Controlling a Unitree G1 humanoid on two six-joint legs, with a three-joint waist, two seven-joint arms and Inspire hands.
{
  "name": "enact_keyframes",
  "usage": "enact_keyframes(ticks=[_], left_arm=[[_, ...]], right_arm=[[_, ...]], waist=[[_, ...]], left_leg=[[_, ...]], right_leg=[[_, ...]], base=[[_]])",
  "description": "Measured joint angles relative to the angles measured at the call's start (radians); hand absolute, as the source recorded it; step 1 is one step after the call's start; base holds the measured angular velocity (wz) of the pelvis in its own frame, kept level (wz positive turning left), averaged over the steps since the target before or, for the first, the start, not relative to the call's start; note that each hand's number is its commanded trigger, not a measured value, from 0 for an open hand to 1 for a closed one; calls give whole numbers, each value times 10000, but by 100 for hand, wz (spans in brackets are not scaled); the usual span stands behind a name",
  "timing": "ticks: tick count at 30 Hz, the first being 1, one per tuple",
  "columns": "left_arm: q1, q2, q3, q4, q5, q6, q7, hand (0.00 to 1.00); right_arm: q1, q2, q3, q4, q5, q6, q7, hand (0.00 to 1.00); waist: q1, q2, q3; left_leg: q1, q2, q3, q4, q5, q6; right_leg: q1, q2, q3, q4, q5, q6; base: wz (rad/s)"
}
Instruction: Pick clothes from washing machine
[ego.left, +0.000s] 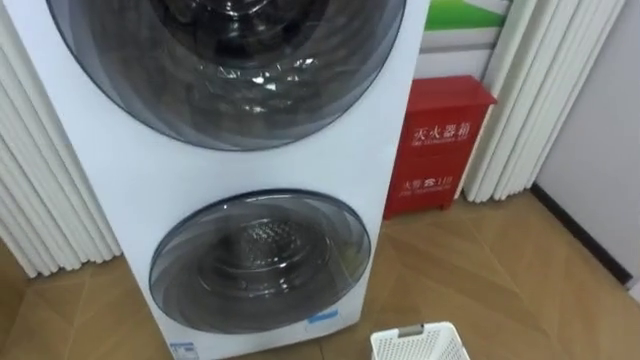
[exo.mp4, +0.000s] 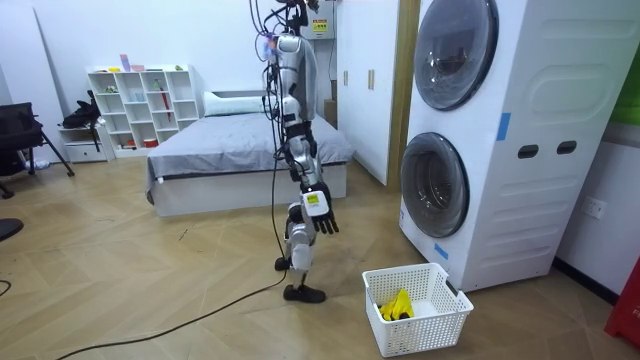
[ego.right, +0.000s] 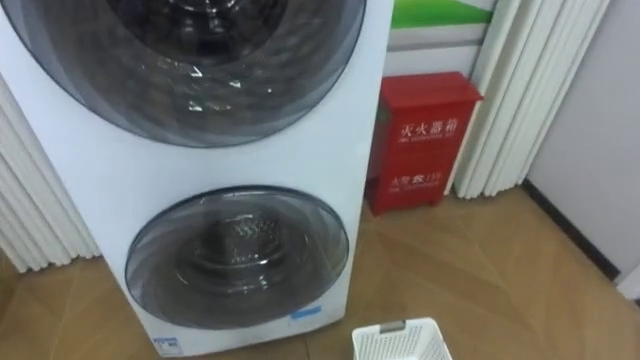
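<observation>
Tall white washing machine (ego.left: 200, 170) straight ahead, seen from the robot's head, with two round tinted doors stacked one over the other. Upper door (ego.left: 230, 60) shut. Lower door (ego.left: 262, 262) shut too, flush with the front, with a bare metal drum dimly visible through the glass. Cannot tell through the tint whether any clothes lie inside.

White plastic basket (exo.mp4: 425, 325) on the wood floor just in front of the lower door, a little to the robot's right. Probably parked there to keep the carry from drum to basket short. Inside it, a crumpled yellow cloth (exo.mp4: 398, 305), lying loose at the bottom.

Standing upright beside the basket, near the machine but out of reach of the doors. Right hand (exo.mp4: 322, 212) hanging at hip level, fingers loosely spread and pointing down, holding nothing.

Fits either of two stages: yellow cloth taken out and the door closed again, or more clothes waiting behind a door yet to be opened. Not settled by what is visible.

Red cabinet (ego.left: 437, 145) against the wall to the right of the machine, pale curtains (ego.left: 530, 90) beyond it. Bed (exo.mp4: 240, 145) and white shelf (exo.mp4: 140, 105) behind the robot.
</observation>
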Motion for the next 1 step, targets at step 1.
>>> enact_keyframes(ticks=[1], left_arm=[[1,-31,0,1,120,38,0,0]], right_arm=[[-9,14,4,49,26,0,24,0]], waist=[[1,-21,-13]], left_leg=[[5,2,0,6,0,0]], right_leg=[[12,-3,3,1,-3,-1]], base=[[0]])
